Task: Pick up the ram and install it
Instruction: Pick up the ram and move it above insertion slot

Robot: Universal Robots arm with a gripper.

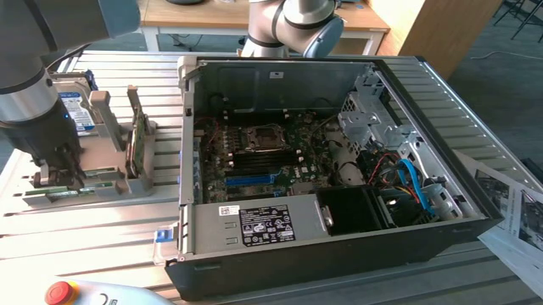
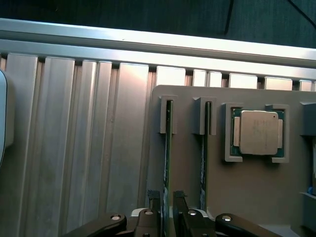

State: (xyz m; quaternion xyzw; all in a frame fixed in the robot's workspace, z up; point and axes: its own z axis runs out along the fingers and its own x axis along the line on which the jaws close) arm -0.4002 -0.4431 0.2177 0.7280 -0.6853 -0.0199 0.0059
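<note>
The ram is a thin green stick standing on edge in a slot of the grey holder, with a second stick in the slot beside it. My gripper is lowered over the first stick, one black finger on each side, not closed on it. The stick still sits in its slot. In the exterior view my gripper is at the holder on the view's left, well away from the motherboard inside the open PC case.
A CPU lies in its own pocket of the holder. A taller green card and a hard drive stand upright near the arm. A blue slot crosses the motherboard. A red stop button sits at the front edge.
</note>
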